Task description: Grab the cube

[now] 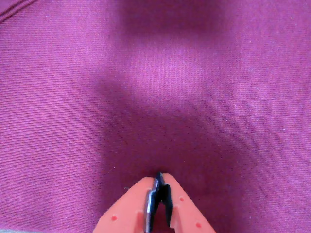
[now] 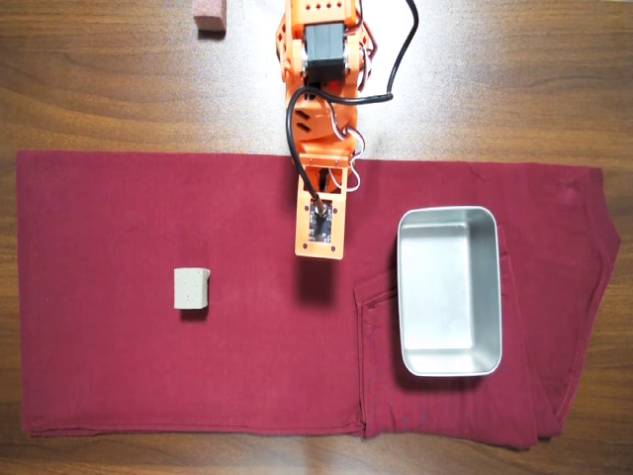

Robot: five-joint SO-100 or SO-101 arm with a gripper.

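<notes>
The small beige-grey cube (image 2: 193, 290) sits on the dark red cloth (image 2: 119, 356) in the overhead view, left of centre. It does not show in the wrist view. My orange gripper (image 1: 159, 178) enters the wrist view from the bottom edge with its jaws closed together and nothing between them, over bare cloth (image 1: 155, 97). In the overhead view the arm (image 2: 321, 119) reaches down from the top centre, and its wrist end (image 2: 319, 223) hides the fingers. The gripper is to the right of the cube and a little farther back.
An empty metal tray (image 2: 495, 297) stands on the cloth at the right in the overhead view. A pinkish-brown block (image 2: 209, 15) lies on the wooden table (image 2: 99, 89) at the top left. The cloth is a folded T-shirt with seams and folds near the tray.
</notes>
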